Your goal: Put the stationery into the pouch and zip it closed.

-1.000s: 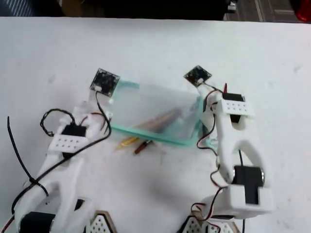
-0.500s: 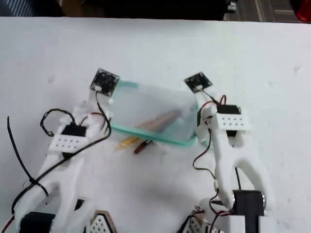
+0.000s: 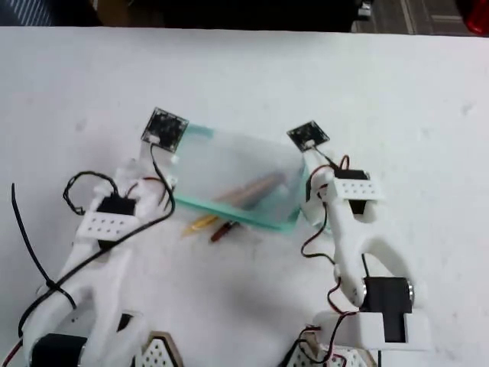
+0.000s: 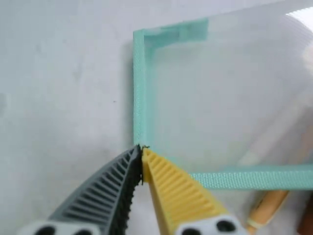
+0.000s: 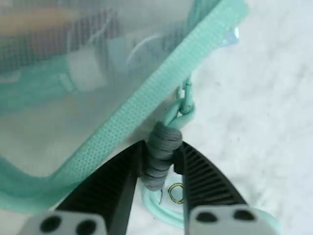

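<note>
The translucent pouch (image 3: pixel 229 172) with teal edging lies between the two arms. Through its side I see pens (image 3: pixel 256 187). A yellow pen (image 3: pixel 200 223) and a brown pen (image 3: pixel 225 229) stick out along its near edge. My left gripper (image 4: pixel 142 152) is shut on the pouch's near left corner (image 4: pixel 139 142). At the pouch's right end, my right gripper (image 5: pixel 161 145) is shut on the grey zipper pull (image 5: pixel 157 169), which hangs from a teal chain link (image 5: pixel 182 108) beside the teal zipper band (image 5: pixel 146 112).
The white table (image 3: pixel 244 76) stretches bare beyond the pouch. Loose cables (image 3: pixel 23 229) run along the left arm near the table's front left. Both arm bases stand at the front edge.
The right arm has pulled leftward with the zipper pull, and the pouch's right end has shifted left with it. The left arm has held still on the corner.
</note>
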{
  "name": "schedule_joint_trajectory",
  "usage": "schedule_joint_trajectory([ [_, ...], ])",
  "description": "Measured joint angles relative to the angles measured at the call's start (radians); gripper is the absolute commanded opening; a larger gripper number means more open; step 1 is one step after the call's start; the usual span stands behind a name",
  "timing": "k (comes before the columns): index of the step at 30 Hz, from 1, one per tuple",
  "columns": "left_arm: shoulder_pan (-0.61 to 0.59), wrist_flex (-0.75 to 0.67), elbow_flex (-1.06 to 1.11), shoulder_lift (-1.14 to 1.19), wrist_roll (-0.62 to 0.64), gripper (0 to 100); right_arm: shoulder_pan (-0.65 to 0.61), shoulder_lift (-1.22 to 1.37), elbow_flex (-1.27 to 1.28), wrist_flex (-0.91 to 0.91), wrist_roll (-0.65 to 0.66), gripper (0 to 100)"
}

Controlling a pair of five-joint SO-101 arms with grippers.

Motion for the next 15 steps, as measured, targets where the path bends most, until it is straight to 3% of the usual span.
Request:
schedule_joint_trajectory([
  [3,0.0,0.0,0.0,0.0,0.0,2,0.0,0.002,-0.048,0.023,0.0,2.2],
  [9,0.0,0.0,0.0,0.0,0.0,3,-0.008,-0.098,-0.313,0.262,0.0,1.6],
  [15,0.0,0.008,0.0,0.0,0.008,13,-0.1,-0.215,-0.56,0.407,0.0,1.6],
])
